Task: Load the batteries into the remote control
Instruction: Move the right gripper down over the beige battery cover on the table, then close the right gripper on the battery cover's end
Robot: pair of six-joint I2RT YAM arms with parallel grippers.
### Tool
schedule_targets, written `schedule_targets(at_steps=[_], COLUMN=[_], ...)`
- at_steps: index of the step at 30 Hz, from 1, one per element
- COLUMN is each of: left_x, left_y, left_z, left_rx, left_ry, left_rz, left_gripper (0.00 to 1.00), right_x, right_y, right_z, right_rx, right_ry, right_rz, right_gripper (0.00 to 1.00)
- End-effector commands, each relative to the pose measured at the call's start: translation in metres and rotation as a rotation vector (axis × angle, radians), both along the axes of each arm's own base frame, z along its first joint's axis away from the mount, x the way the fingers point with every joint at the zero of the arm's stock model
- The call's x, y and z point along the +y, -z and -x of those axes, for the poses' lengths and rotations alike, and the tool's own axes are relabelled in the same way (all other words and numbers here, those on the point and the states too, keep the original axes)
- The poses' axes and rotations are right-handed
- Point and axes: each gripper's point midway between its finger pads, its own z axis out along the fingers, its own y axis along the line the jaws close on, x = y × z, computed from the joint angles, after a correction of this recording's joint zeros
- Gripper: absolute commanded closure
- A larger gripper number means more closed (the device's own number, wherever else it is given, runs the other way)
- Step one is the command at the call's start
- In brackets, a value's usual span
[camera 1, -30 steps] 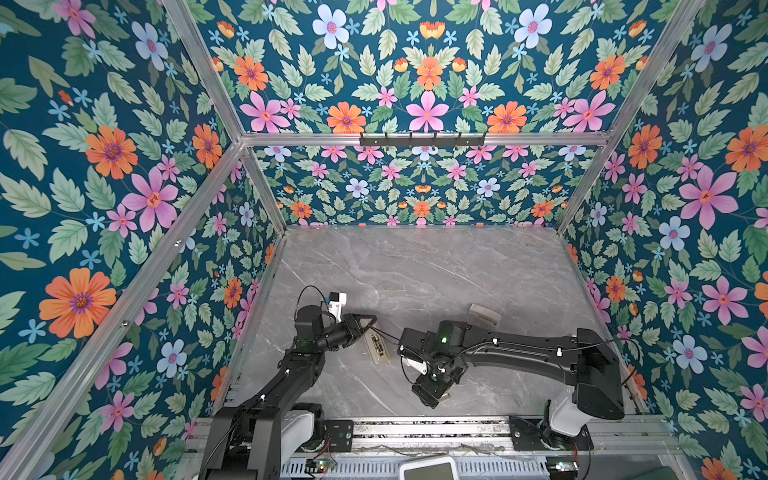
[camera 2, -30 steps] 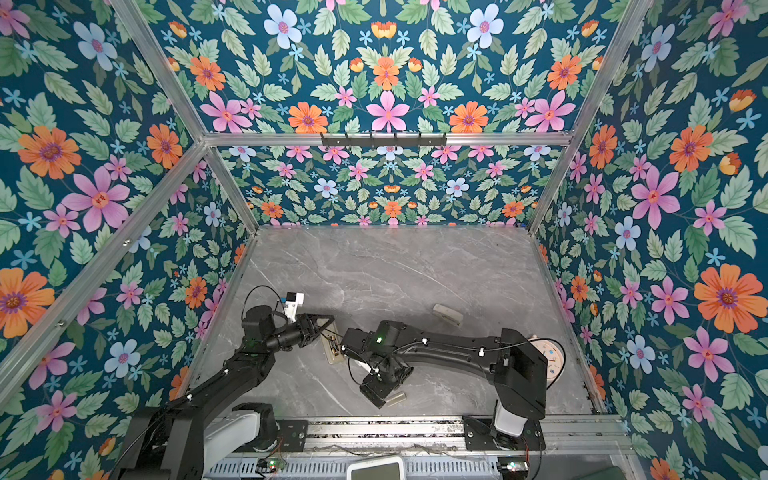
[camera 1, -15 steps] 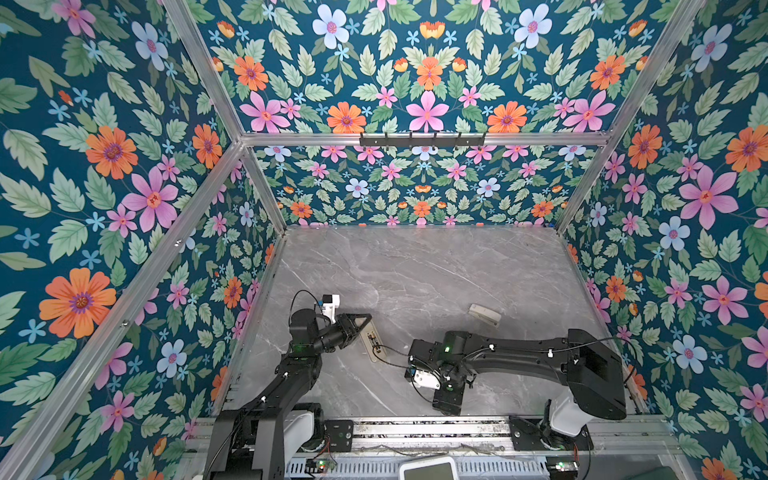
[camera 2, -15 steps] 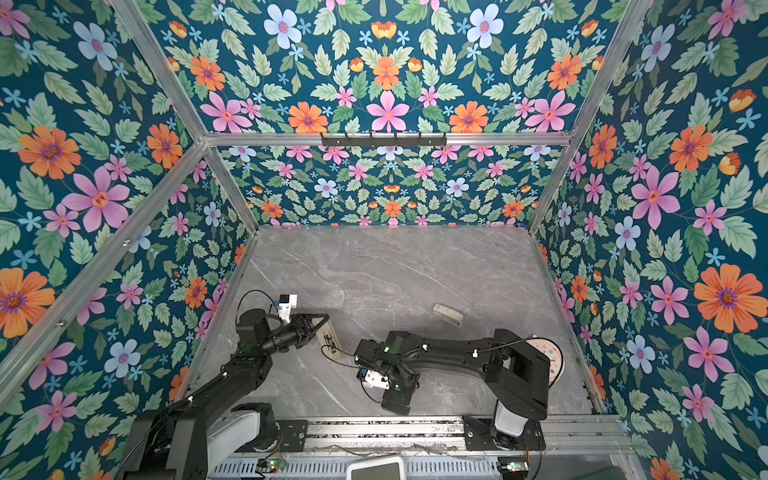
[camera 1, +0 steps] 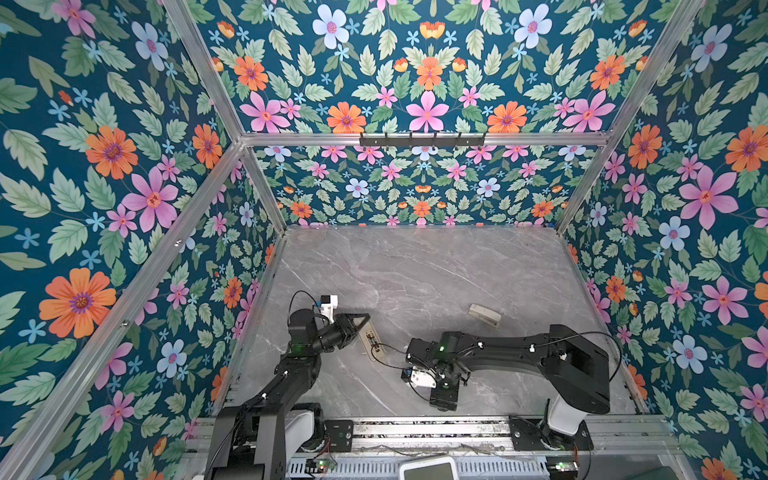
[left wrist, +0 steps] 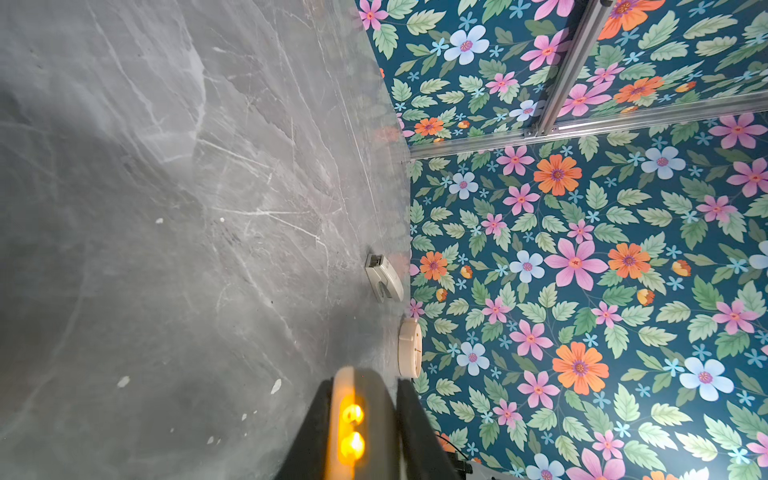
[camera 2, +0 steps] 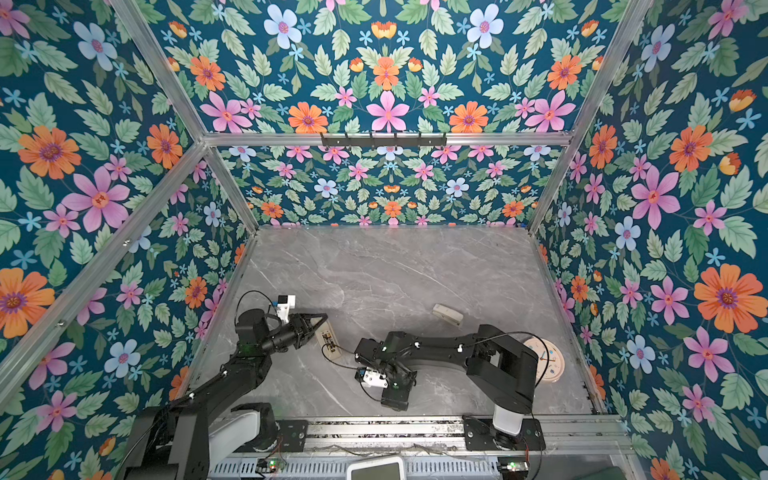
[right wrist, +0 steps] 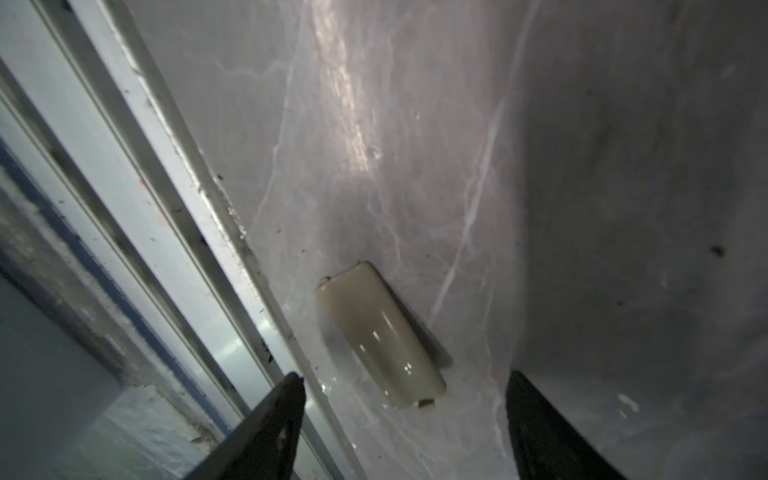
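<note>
My left gripper (camera 1: pixel 360 323) is shut on one end of the slim beige remote control (camera 1: pixel 372 341), which is also in the other top view (camera 2: pixel 329 341). Small dark shapes in its upward face (camera 1: pixel 370 337) may be the batteries; I cannot tell. Up close the remote control (left wrist: pixel 365 415) sits blurred between the black fingers, with two orange-yellow spots on it. My right gripper (camera 1: pixel 443 401) points down at the table's front edge, open. A small beige cover plate (right wrist: pixel 380 334) lies flat just ahead of its spread fingers (right wrist: pixel 286 399). The top views hide that plate.
A cream stepped block (camera 1: pixel 484 314) lies right of the table's middle. A round pale dial (camera 2: pixel 544 359) lies by the right wall behind the right arm. A metal rail (camera 1: pixel 415 428) runs along the front edge, close to the right gripper.
The right arm has sunk lower near the front edge and turned its gripper down. The left gripper with the remote has shifted only slightly.
</note>
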Motion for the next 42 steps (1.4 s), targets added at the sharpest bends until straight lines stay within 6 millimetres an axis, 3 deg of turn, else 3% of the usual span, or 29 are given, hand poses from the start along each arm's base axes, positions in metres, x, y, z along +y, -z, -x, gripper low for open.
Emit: schedule_targets(at_steps=[1,9,20,33,42], left_x=[0.001,0.002,0.003,0.004,0.004], left_y=[0.0,0.001,0.0,0.004,0.004], left_z=[-0.001,-0.002,-0.004,0.001,0.002], left_rx=[-0.014,-0.011,-0.007,0.006,0.006], left_ry=[0.001,-0.006,-0.008,-0.009,-0.009], left_rz=[-0.016,-0.021,-0.023,-0.015,-0.011], left_gripper=[1.0,1.0,1.0,1.0,1.0], right_x=[-0.003,-0.004,0.003,0.016,0.016], right_y=[0.003,0.012,0.017,0.014,0.019], right_z=[-0.001,-0.002,-0.003,0.0,0.005], right_rx=[-0.001,0.001,-0.008,-0.037,-0.027], right_ry=[-0.029,-0.051,-0.082,-0.125,-0.107], right_rz=[0.005,0.029,0.037,0.02,0.028], right_gripper=[0.25,0.29,0.45,0.48,0.58])
